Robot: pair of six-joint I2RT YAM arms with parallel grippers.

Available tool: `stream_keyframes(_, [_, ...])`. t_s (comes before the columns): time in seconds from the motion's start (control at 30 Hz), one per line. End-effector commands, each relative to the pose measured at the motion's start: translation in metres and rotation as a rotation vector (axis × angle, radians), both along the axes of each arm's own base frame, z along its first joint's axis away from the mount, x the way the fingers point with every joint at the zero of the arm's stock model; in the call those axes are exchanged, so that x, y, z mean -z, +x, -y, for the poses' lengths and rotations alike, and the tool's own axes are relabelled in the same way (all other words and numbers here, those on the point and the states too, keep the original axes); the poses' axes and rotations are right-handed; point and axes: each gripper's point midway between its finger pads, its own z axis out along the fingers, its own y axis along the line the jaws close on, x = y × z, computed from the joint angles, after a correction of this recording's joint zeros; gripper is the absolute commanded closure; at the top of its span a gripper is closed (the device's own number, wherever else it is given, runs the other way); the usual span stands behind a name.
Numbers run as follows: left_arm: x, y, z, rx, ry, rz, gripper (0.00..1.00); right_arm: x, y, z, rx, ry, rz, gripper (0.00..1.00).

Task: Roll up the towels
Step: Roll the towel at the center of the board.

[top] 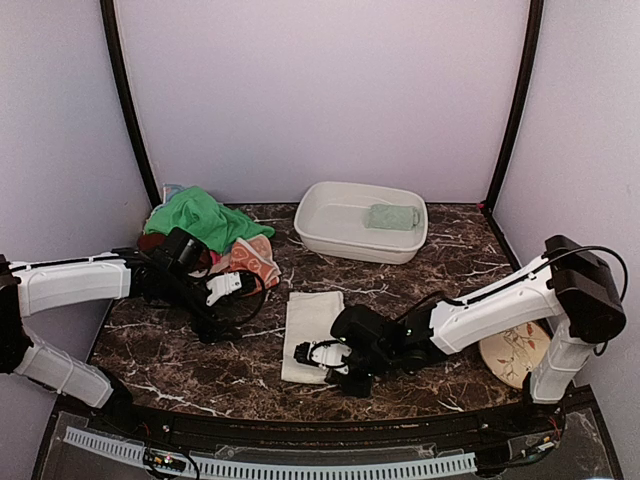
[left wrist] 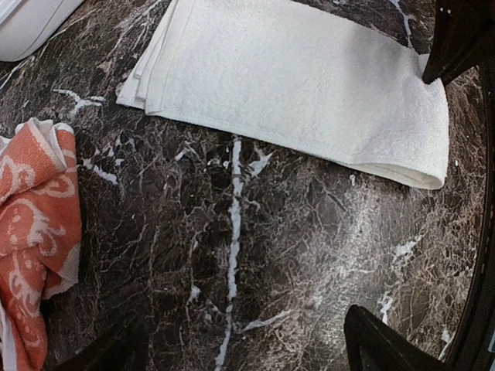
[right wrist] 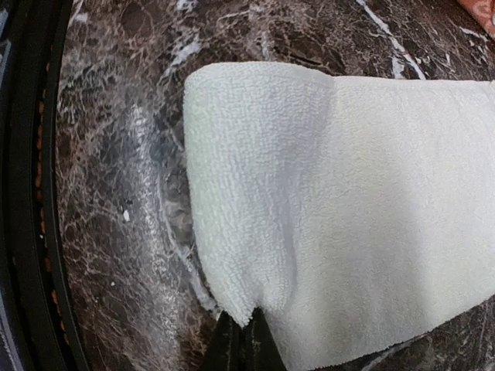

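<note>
Markings: a brown leaf-and-flower drawing on the round cream plate [top: 515,352]; white swirls on the orange terry towel [top: 256,260].
Main towel: the large cream-white terry towel [top: 310,330] lies folded into a long strip in the middle of the dark veined marble table [top: 180,350], one short end toward the arms.
Right gripper: the right gripper [right wrist: 238,340] sits at that near short end, its fingers pressed together with their tips at the hem. I cannot tell whether any cloth is caught between them.
Left gripper: the left gripper [left wrist: 241,328] hovers with its fingers wide apart and nothing between them. It is over bare marble, between the orange towel and the cream-white one, touching neither.
Other towels: a bright green cloth [top: 195,220] is heaped at the far left corner, with the orange one just in front of it. A small pale sage-green towel [top: 392,217] lies inside the white rectangular plastic basin [top: 330,240].
Edges: the strip's near end lies close to the table's front rim. Its far end stops short of the basin.
Open room: bare marble runs along the strip's left side. On its right the right arm lies low over the table, and the plate sits at the right edge.
</note>
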Motion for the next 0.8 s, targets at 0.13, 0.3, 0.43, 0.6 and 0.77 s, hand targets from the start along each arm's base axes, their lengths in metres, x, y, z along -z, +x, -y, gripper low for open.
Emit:
stream_keyframes(0.13, [-0.016, -0.026, 0.013, 0.109, -0.113, -0.042, 0.15, -0.007, 0.004, -0.027, 0.142, 0.164, -0.522, 1.0])
stream_keyframes(0.3, [-0.02, -0.052, 0.035, 0.209, -0.143, -0.093, 0.21, 0.011, 0.006, -0.03, 0.194, 0.11, -0.723, 1.0])
stream_keyframes(0.43, [-0.016, -0.074, 0.057, 0.307, -0.138, -0.118, 0.22, 0.019, 0.007, -0.032, 0.217, 0.072, -0.834, 1.0])
stream_keyframes(0.6, [-0.01, -0.08, 0.081, 0.419, -0.073, -0.048, 0.22, 0.021, 0.013, -0.037, 0.245, 0.059, -0.904, 1.0])
stream_keyframes(0.77, [0.015, -0.072, 0.089, 0.509, 0.05, 0.088, 0.24, 0.022, 0.013, -0.039, 0.267, 0.051, -0.946, 1.0])
